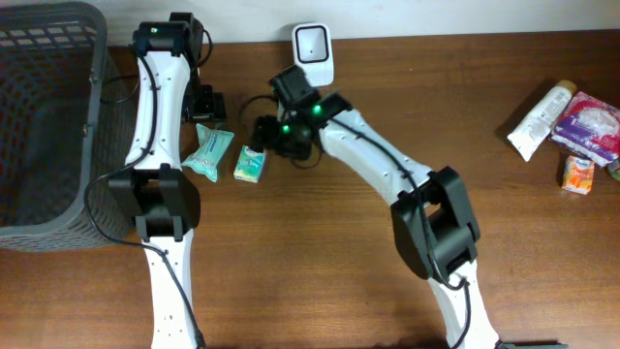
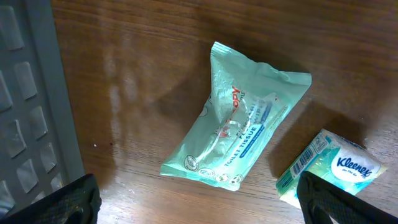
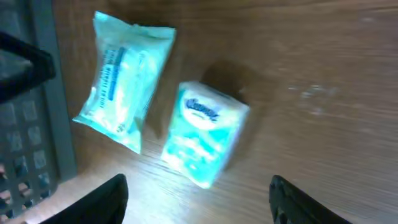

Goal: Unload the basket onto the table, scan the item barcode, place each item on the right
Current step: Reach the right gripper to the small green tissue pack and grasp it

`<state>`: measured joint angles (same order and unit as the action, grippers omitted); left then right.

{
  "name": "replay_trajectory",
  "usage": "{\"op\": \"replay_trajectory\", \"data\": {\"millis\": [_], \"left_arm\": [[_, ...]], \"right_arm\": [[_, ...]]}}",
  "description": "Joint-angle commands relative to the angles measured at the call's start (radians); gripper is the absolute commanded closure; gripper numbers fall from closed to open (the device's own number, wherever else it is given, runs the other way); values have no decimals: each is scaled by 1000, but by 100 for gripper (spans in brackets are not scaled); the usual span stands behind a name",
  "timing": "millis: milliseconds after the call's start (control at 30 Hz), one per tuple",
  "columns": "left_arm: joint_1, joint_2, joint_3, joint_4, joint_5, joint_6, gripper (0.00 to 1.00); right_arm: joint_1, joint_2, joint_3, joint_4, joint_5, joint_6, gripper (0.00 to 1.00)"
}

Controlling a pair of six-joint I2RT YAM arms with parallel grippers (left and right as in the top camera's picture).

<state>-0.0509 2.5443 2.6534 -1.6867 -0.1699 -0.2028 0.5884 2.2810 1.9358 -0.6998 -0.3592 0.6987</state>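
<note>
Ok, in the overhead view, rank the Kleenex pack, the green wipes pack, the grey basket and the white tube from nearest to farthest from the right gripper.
From the right gripper:
1. Kleenex pack, right beside it.
2. green wipes pack, a little further left.
3. grey basket, at the table's left end.
4. white tube, far off at the right end.

A brown wooden table (image 1: 320, 291) with visible grain fills the view, a pale strip (image 1: 436, 15) beyond its far edge.
</note>
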Motion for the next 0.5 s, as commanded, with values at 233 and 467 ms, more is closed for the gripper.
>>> {"op": "replay_trajectory", "data": {"millis": [233,467], "left_arm": [[8,14,-3,-1,-14,-13,1],[8,14,-3,0,-14,-13,1]], "right_arm": [[35,124,-10,50,16,103,43],[41,163,-10,69,-56,174,46]]}}
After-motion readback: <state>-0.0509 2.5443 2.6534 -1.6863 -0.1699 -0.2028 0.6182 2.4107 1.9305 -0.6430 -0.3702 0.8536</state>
